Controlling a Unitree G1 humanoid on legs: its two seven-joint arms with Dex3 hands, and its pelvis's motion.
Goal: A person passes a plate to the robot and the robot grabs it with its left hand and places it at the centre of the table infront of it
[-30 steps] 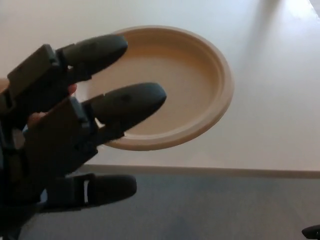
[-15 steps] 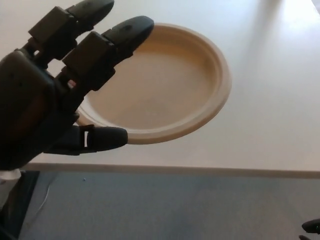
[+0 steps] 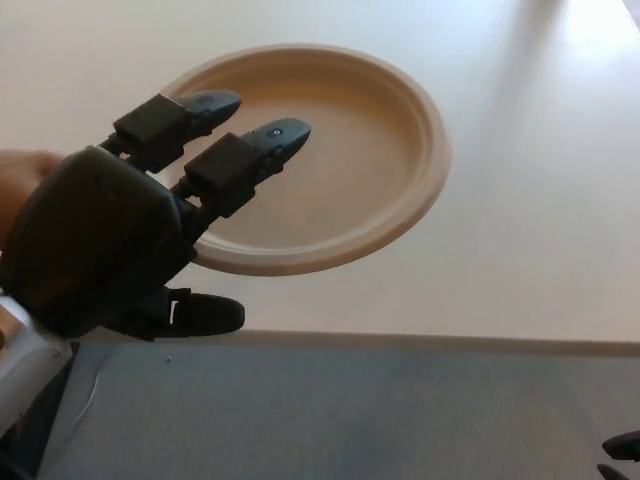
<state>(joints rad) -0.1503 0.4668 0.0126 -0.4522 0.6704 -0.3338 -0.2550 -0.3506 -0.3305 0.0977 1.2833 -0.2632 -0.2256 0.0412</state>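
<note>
**Left hand at the plate's near-left rim**

Left hand point(image 3: 110, 245) comes in from the lower left, big and close to the cam. Its two fingers point(image 3: 255, 150) reach over the top of the plate point(image 3: 350, 150), lying across its left part; thumb point(image 3: 195, 313) sticks out below and well apart from them, under the plate's near rim. Fingers & thumb spread w/ the rim between them, but whether they actually clamp the plate can't be told from this angle.

Plate: round, tan, shallow, tilted a bit, held up over the table point(image 3: 540, 200), not flat on it. Left of the plate, behind the robot hand, a blurred bit of a person's hand point(image 3: 22, 180) shows at the pic edge, near the plate's far-left rim; contact hidden.

Table is pale, runs under & past the plate; its front edge lies below the plate, then grey floor point(image 3: 400, 420). Right hand: only a dark tip point(image 3: 622, 450) at bottom right corner, state unclear.
</note>
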